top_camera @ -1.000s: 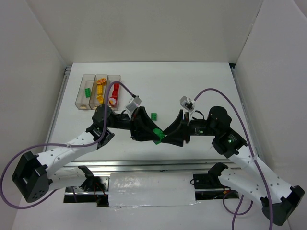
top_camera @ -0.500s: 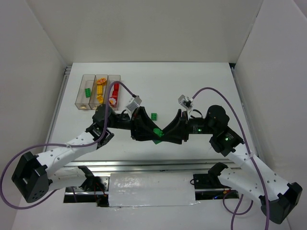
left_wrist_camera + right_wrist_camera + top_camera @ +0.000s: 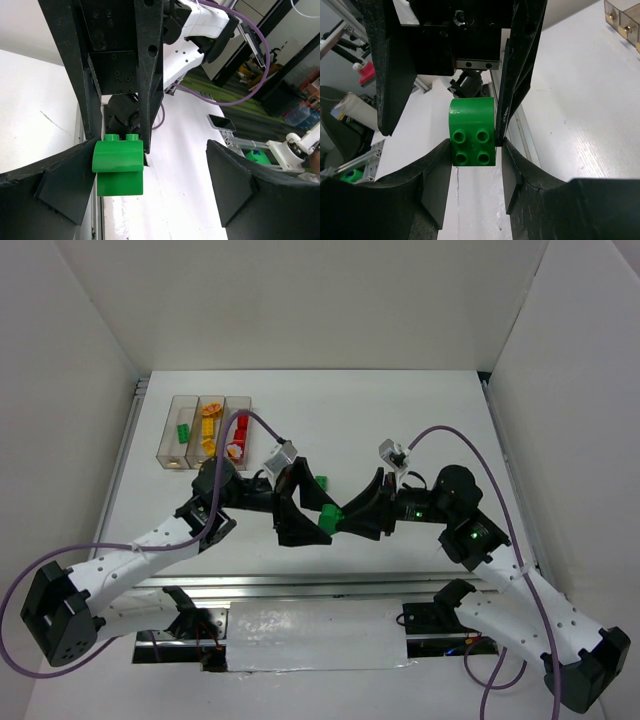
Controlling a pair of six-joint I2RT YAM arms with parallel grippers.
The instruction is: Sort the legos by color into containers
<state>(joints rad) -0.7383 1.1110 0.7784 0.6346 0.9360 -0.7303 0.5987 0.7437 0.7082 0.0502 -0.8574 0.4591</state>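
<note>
A green lego [image 3: 326, 519] hangs above the middle of the table, where my two grippers meet tip to tip. My right gripper [image 3: 476, 150] is shut on that lego [image 3: 472, 131], studs facing its camera. My left gripper [image 3: 150, 170] stands wide open around it; the lego [image 3: 119, 165] lies against its left finger, far from the other. A second green lego [image 3: 321, 482] lies on the table just behind. The containers [image 3: 209, 430] stand at the back left and hold a green, some yellow and some red legos, one color to each.
White walls close in the table on the left, back and right. A metal rail [image 3: 300, 585] runs along the near edge between the arm bases. Purple cables loop over both arms.
My left gripper has gone from partly open to wide open. The right gripper has closed further on the green lego, which has stayed at the meeting point.
</note>
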